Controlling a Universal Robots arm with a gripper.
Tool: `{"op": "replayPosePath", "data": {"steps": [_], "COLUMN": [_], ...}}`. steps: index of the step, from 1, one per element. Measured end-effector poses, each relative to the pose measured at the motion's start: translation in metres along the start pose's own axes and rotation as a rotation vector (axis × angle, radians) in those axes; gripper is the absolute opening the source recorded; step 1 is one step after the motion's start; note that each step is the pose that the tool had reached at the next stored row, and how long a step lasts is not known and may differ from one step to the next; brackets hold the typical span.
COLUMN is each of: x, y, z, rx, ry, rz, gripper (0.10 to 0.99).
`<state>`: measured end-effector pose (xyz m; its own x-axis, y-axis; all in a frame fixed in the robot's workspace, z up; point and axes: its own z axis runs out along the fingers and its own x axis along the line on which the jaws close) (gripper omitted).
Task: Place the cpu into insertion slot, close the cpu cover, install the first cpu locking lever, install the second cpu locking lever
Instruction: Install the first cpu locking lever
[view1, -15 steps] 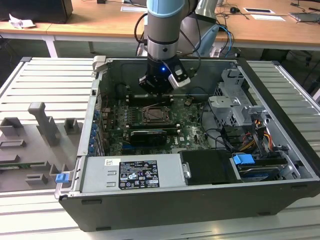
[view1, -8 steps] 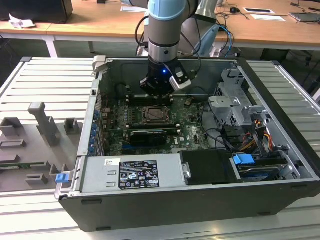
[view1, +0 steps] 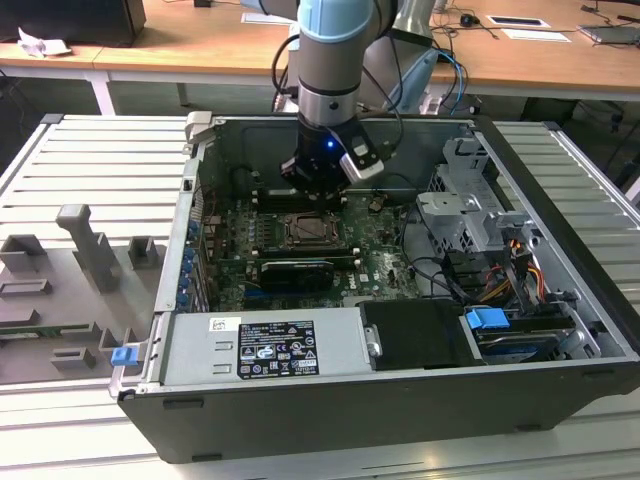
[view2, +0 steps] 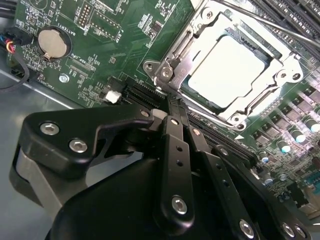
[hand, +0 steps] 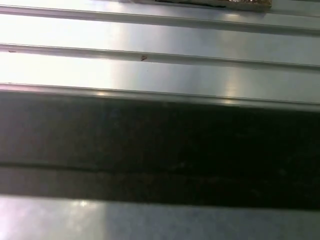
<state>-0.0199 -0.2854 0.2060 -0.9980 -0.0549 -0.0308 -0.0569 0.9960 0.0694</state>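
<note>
Fingers (view2: 176, 107) are pressing together, holding nothing, as your gripper (view1: 318, 182) is hovering at the insertion slot (view1: 312, 232)'s far edge. You're seeing the cpu (view2: 231, 70) sitting seated under the closed cpu cover (view2: 200, 100), just beyond the fingertips in the second wrist view.

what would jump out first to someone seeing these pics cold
First, the open computer case lying on its side on the ribbed metal table, with the arm's gripper reaching down into it over the green board. In the second wrist view the pale square cpu sits in the socket, framed by the silvery cover lying flat around it. The black gripper hangs with its tip right at the socket's corner.
</note>
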Motion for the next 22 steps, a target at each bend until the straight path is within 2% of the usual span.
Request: {"op": "replayPosePath", "data": {"steps": [10, 13, 14, 15, 17, 18, 22], "x": [-0.0003, -0.0007, -0.0007, -0.0007, -0.001, -0.0011, -0.0011], "y": [-0.0004, -0.0004, -0.0004, -0.0003, 0.0004, 0.0006, 0.0003], "z": [0.0048, 0.0055, 0.0055, 0.0049, -0.0061, -0.0084, -0.0083], "rx": [0.034, 0.025, 0.018, 0.017, 0.017, 0.017, 0.017], "ry": [0.0023, 0.0014, 0.0009, 0.0007, 0.001, 0.001, 0.001], "rz": [-0.001, -0.001, -0.001, -0.001, -0.001, -0.001, -0.001], "gripper": [0.106, 0.106, 0.106, 0.106, 0.106, 0.106, 0.106]}}
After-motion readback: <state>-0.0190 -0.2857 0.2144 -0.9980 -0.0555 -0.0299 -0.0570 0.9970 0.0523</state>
